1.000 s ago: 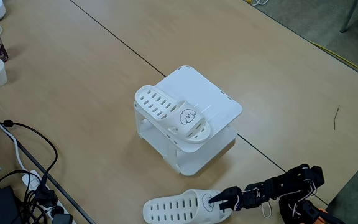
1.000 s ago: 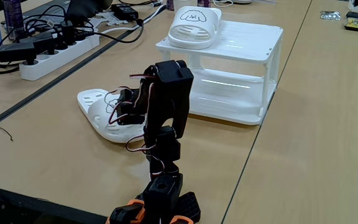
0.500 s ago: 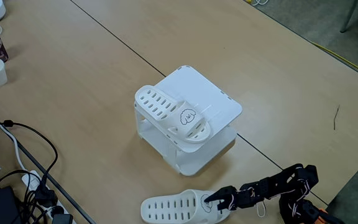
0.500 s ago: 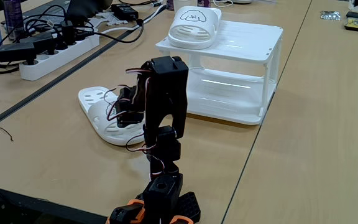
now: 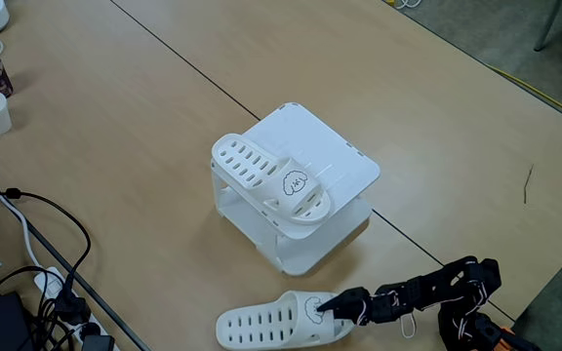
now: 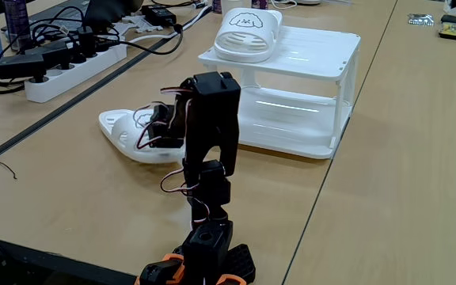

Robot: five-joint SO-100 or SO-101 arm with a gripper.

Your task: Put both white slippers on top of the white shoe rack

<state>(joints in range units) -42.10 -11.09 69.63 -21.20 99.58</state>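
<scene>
In a fixed view from above, 1 of the white slippers [image 5: 272, 179] lies on the white shoe rack [image 5: 332, 156], along the left part of its flat top, leaving the right part bare. The second slipper [image 5: 281, 322] lies on the table [image 5: 125, 117] below the rack, near the lower edge of the picture. The gripper [image 5: 326, 308] is at that slipper's strap end, its dark fingers against the strap with the cartoon face. It appears to be closed on the strap, but I cannot tell for sure how far the jaws are apart.

In a fixed view from behind the arm, the second slipper [image 6: 130, 137] seems tilted, its near side raised off the table, with the gripper [image 6: 158, 127] at its strap. The first slipper [image 6: 246, 33] sits on the far left corner of the rack's top [image 6: 315, 49].

Risks, as I judge them: the hold is on 1 end only, so the long sole may swing or slip out during the lift. The slipper could also catch the rack's edge on the way up, or knock the slipper already placed.

Hidden: the arm's upper link blocks the fingertips in this view, and the arm's base is cut off in the view from above.
</scene>
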